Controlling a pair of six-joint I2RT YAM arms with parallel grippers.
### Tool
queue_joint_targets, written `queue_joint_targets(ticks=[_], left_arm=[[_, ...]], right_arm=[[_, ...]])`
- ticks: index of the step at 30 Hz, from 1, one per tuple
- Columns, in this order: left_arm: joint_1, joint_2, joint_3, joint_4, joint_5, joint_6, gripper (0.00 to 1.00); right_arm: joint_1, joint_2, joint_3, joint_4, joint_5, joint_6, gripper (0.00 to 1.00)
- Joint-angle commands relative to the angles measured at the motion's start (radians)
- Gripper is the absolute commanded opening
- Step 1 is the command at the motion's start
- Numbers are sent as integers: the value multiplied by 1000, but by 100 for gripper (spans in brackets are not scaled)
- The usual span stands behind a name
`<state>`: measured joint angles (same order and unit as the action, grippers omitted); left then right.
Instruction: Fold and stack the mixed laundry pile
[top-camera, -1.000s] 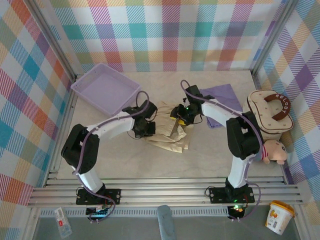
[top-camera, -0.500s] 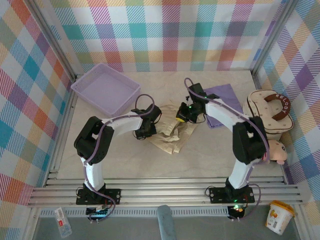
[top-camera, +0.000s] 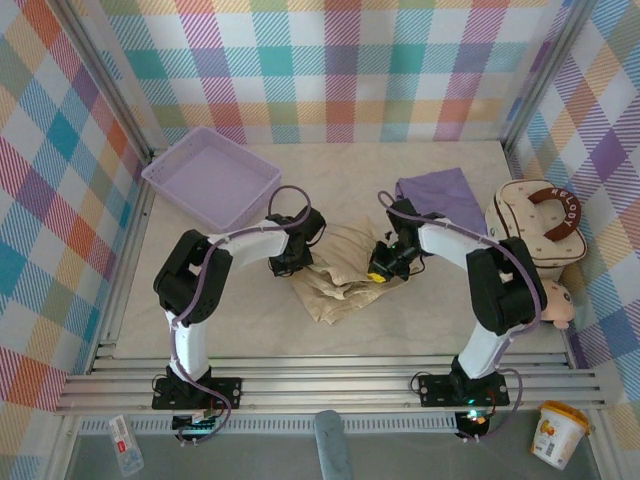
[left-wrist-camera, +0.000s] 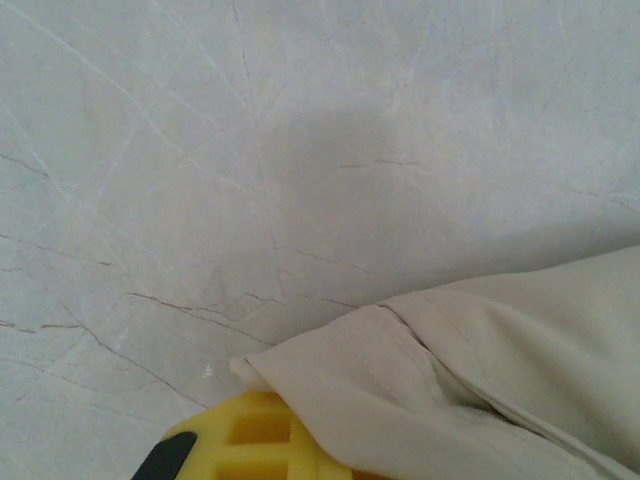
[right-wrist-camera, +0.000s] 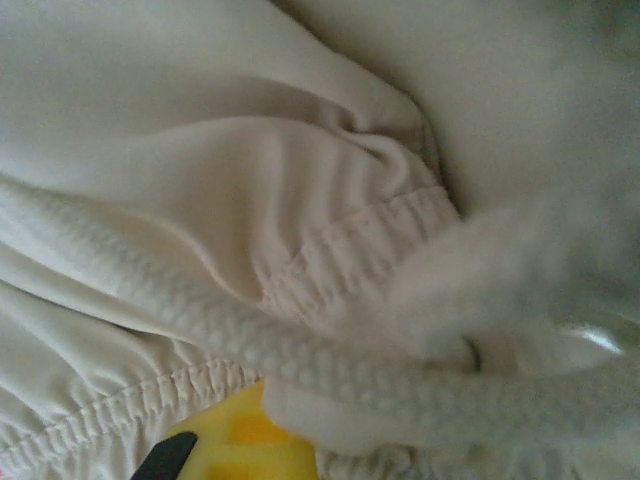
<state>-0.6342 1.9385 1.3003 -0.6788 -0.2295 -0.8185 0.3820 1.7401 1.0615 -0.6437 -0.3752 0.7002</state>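
The right gripper (top-camera: 382, 268) was snapped shut on the cream garment (top-camera: 338, 280) at centre frame and drawn lower while the left gripper (top-camera: 285, 262) was kept clenched on its left edge, so folding seemed under way, the T-shirt (top-camera: 440, 195) left waiting upper right.

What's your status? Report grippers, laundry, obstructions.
Left gripper shut on cream garment, left edge; right gripper shut on its right edge. Garment crumpled, mid-table, unfolded. Lavender T-shirt apart, back right, beside padded bag.
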Motion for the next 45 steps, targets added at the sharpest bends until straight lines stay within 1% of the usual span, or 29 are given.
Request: queue_joint_targets(ticks=[1,3,4,6,8,10,12,15,17,19,23,25,29,32,35,37,39,40,41,43,44,45], left_arm=[[10,5,32,-83,-71,13,0],[10,-22,51,-100,-54,56,10],[11,-45,61,-114,-39,78,15],[10,-99,66,-149,-2,118,22],[10,-173,63,-186,37,150,22],[10,-233,73,-214,85,180,21],[11,-267,95,-212,144,192,19],[5,-259,115,-94,283,177,17],[-11,-220,135,0,325,148,16],[-31,-141,188,56,356,124,14],[-56,-2,243,48,408,113,8],[-58,29,208,28,442,133,7],[-55,42,92,-15,437,186,6],[-35,70,22,-8,425,197,5],[-3,83,34,-3,434,196,5],[15,72,98,-40,427,208,6],[29,42,176,-85,405,229,12],[38,24,215,-110,394,242,18],[48,8,247,-130,386,253,27],[70,-20,287,-171,366,265,50],[81,-32,294,-190,361,266,57],[93,-46,288,-202,363,264,60]], right_arm=[[6,9,6,-149,56,-113,7],[6,-31,15,-155,48,-133,16],[6,-59,25,-163,52,-137,23],[6,-114,59,-184,55,-154,32],[5,-161,102,-201,65,-169,37],[2,-183,154,-209,60,-178,40],[0,-175,195,-193,32,-182,39],[-2,-121,246,-163,-8,-177,35],[-1,-80,270,-137,-38,-167,33],[-3,-46,264,-66,-52,-151,30],[-19,32,232,-23,-71,-151,19],[-37,34,154,13,-79,-139,18],[-71,36,-34,127,-88,-130,18],[-77,99,-121,230,-134,-127,18],[-79,143,-132,267,-171,-121,17],[-80,109,-118,246,-161,-122,20],[-80,46,-83,187,-129,-139,28],[-79,17,-57,153,-107,-148,34],[-80,-13,-28,114,-81,-161,40],[-79,-44,32,48,-39,-195,53],[-80,-53,60,19,-3,-222,60],[-80,-56,80,-1,34,-250,66]])
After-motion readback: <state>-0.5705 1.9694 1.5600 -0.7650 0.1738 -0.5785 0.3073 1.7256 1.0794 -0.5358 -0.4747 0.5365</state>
